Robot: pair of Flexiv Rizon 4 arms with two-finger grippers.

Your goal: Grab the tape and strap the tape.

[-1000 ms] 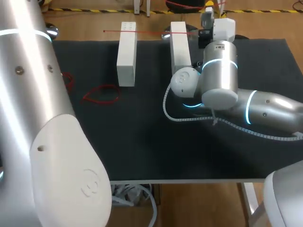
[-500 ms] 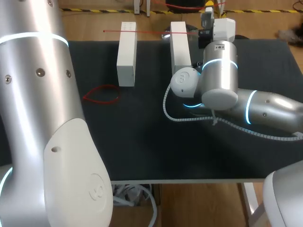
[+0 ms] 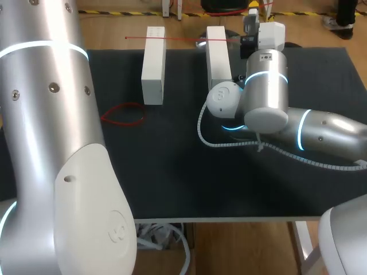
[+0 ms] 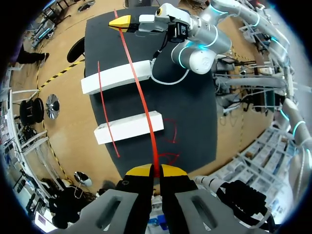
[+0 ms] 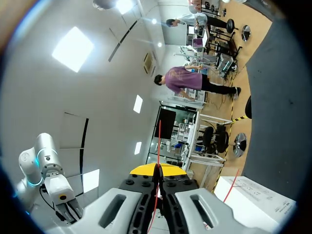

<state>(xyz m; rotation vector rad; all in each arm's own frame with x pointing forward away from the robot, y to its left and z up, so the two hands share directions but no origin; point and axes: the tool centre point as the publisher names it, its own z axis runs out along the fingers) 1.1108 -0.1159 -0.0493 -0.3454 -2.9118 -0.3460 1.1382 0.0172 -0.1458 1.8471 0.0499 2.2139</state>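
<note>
A thin red tape (image 4: 141,92) runs taut between my two grippers, passing above two white blocks (image 4: 117,78) (image 4: 129,126) on the black mat. My left gripper (image 4: 156,169) is shut on one end of it. My right gripper (image 4: 127,22) holds the other end at the table's far side. In the right wrist view the gripper (image 5: 157,169) is shut on the tape (image 5: 159,141), with one block (image 5: 251,192) below. A second red tape (image 4: 105,109) lies across both blocks and shows in the head view as a red line (image 3: 183,38). The left gripper is hidden there.
Loose red tape loops (image 3: 123,114) lie on the mat (image 3: 172,172) left of the blocks (image 3: 153,64) (image 3: 218,54). My left arm (image 3: 57,143) fills the near left of the head view; the right arm (image 3: 269,97) lies across the mat's right half.
My left arm's near links shifted to the right in the head view, mostly in the first half second. The right arm, blocks and tapes kept their places.
</note>
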